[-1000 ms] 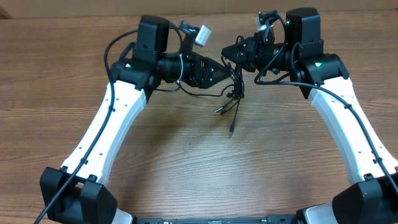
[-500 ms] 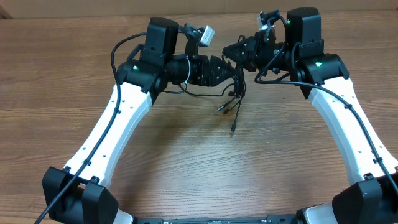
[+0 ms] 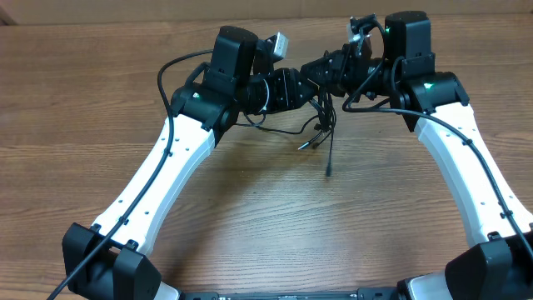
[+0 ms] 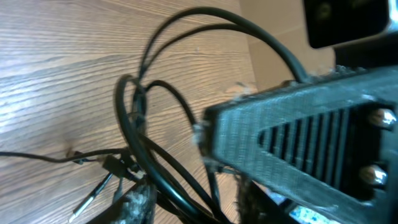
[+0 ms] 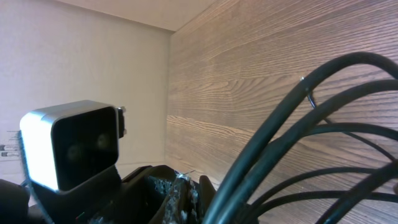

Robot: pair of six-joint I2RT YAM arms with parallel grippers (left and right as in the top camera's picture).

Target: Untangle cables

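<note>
The cables are thin black cords hanging in a bunch from my right gripper above the far middle of the table. Silver-tipped plug ends dangle low. My right gripper is shut on the top of the bunch; in the right wrist view its fingers are pressed together beside the cords. My left gripper is right up against the right one. In the left wrist view its fingers are apart with several cords running between them. The right gripper's ribbed finger looms close.
The wooden table stretches in front of both arms. A tan wall or board borders the far edge. The left wrist camera housing shows close in the right wrist view. Thicker arm wires loop by each wrist.
My left arm has moved right until its gripper reaches the hanging cables next to the right gripper. The dangling cable ends have swung a little to the right. The right arm has stayed still.
</note>
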